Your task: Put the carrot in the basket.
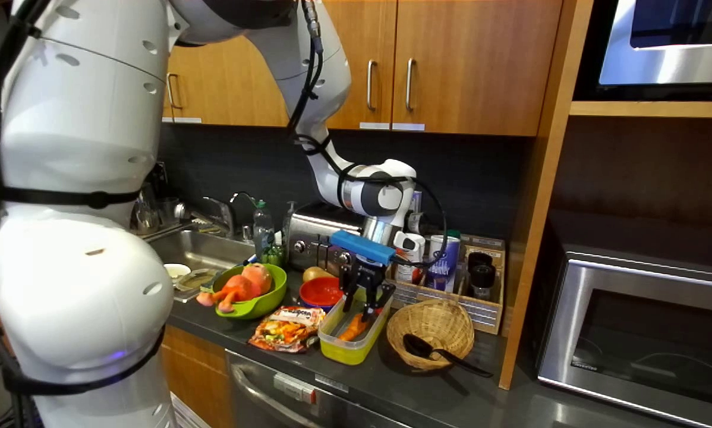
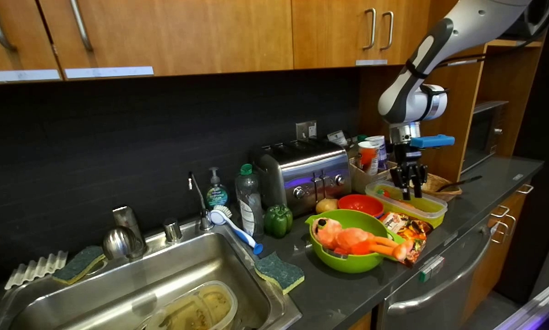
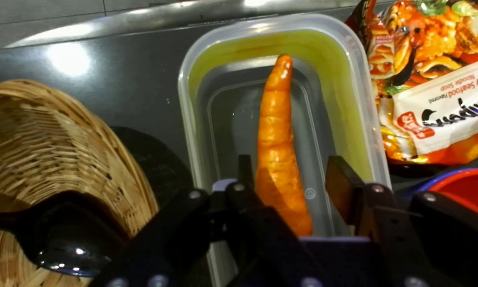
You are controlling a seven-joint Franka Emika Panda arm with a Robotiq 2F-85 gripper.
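The orange carrot [image 3: 279, 139] lies lengthwise in a yellow-green plastic tub [image 3: 185, 103]. It also shows in an exterior view [image 1: 353, 328]. My gripper [image 3: 291, 171] is open over the tub, with one finger on each side of the carrot's thick end. The carrot is nearer the left finger in the wrist view, with a gap to the right finger. In both exterior views the gripper [image 1: 358, 309] [image 2: 412, 195] points down into the tub. The round wicker basket [image 1: 418, 321] stands right beside the tub; it also shows in the wrist view [image 3: 63, 131].
A black ladle [image 1: 418, 346] lies in the basket, its handle over the rim. A noodle packet [image 1: 287, 329] and a red bowl [image 1: 321, 292] adjoin the tub. A green colander [image 2: 338, 263] holds a plush toy. A toaster [image 2: 311, 174] and condiment box [image 1: 490, 309] stand behind.
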